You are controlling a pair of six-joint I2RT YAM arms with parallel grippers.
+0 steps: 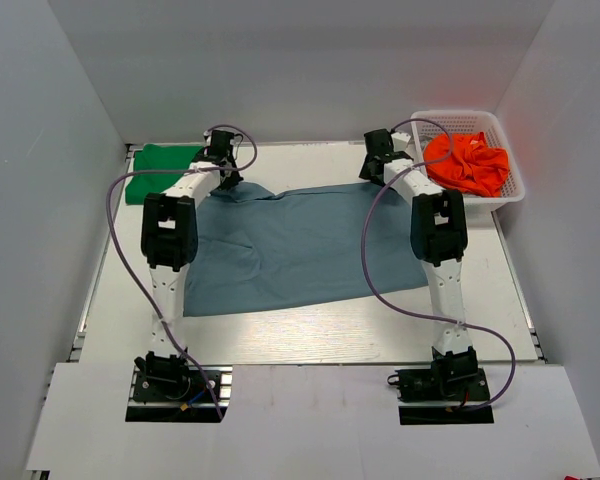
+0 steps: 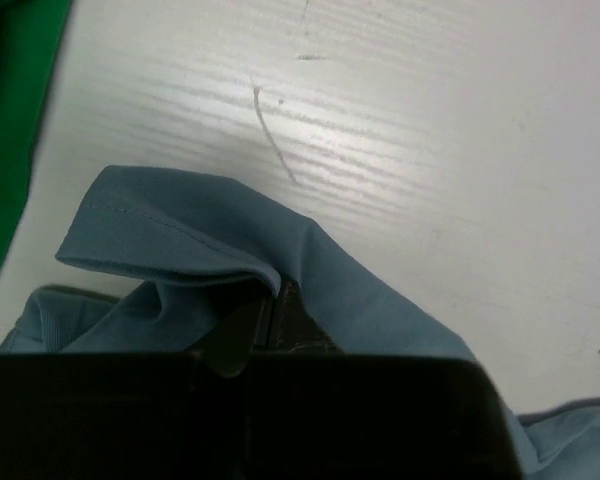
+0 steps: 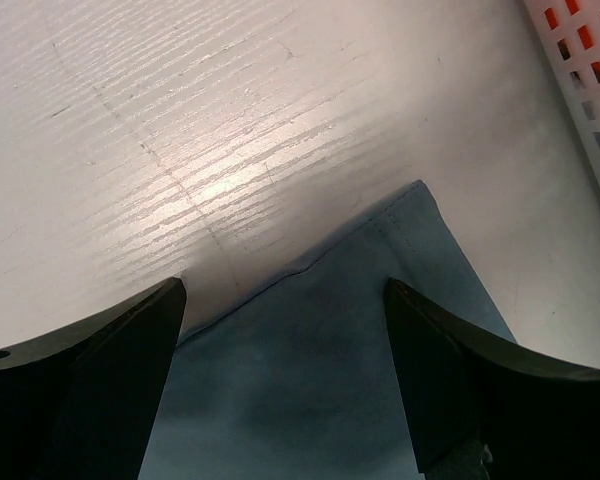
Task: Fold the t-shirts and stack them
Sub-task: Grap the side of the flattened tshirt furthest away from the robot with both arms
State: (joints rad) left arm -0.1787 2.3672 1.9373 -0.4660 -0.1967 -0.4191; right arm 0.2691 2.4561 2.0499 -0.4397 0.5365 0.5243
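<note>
Cables in purple loop out from each arm in the overhead view, and the right one hangs across the cloth. A white basket holding a crumpled orange cloth stands just outboard of the right gripper, near it but apart. The green t-shirt lies folded at the far left corner of the table, just outboard of the left gripper. The slate-blue t-shirt is spread flat between the arms, with one gripper at each of its far corners.

In the left wrist view, the left gripper has its fingers pressed together, clamped on a raised fold of the slate-blue t-shirt. The stitched hem humps up just ahead of the fingertips and drapes to both sides. The green t-shirt lies ahead and to the fingers' left, apart from the hem. Bare scratched table fills the rest.

In the right wrist view, the right gripper has its fingers spread wide, gripping nothing. A hemmed corner of the slate-blue t-shirt lies flat between and just ahead of them. The basket wall stands ahead to their right, with orange showing through its holes.
</note>
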